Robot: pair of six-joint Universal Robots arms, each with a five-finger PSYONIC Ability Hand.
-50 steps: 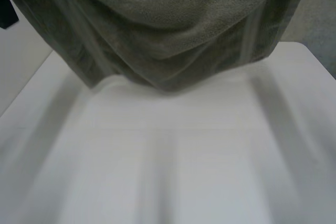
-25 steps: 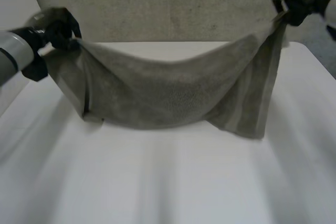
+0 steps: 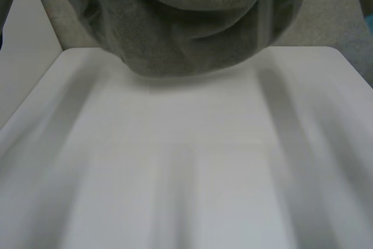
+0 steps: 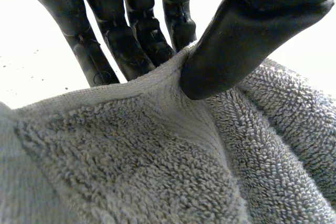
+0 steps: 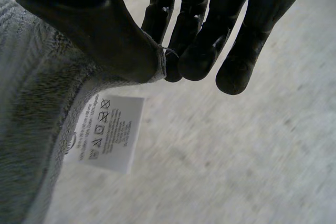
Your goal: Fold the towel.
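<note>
Over the table's far end, the towel hangs in a sagging bunch. Its upper part is cut off, and its lower edge hangs clear of the tabletop. The left hand pinches a towel edge between its thumb and nearly straight fingers. The right hand pinches the hem between its thumb and fingertips, just beside the white label.
</note>
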